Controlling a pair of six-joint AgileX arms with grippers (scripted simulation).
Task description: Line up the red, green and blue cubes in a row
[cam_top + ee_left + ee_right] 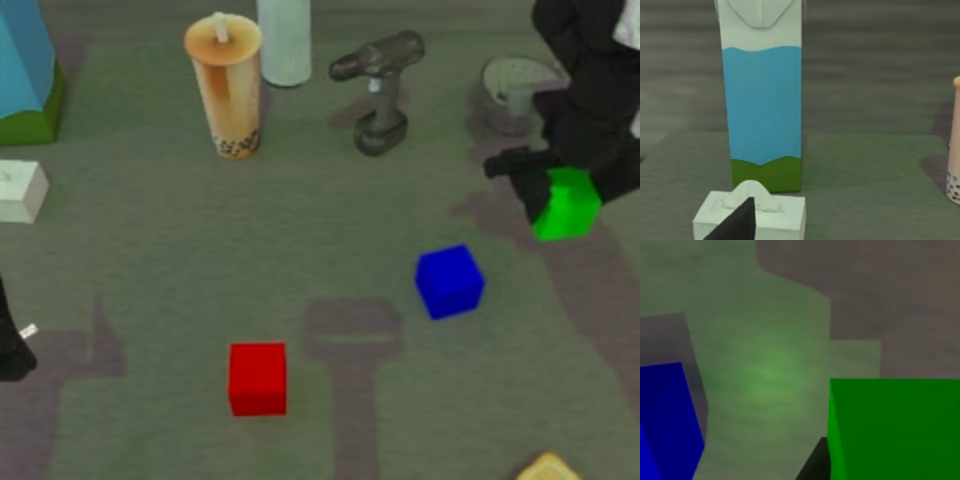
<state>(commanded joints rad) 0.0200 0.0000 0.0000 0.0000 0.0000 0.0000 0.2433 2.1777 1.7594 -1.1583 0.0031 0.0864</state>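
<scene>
Green cube (567,203) in right jaws — above grey-green table (180,260).

The small matte bright red cube (257,378) lies front-left; the matching deep blue cube (449,281) sits mid-right, turned slightly; the bright green cube (566,204) is farther right.

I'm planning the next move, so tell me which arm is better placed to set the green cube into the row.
Right. The right claw is already at the green cube on the table's right side, with the blue cube close by. The left arm sits parked at the left edge, far from all three cubes.
</scene>
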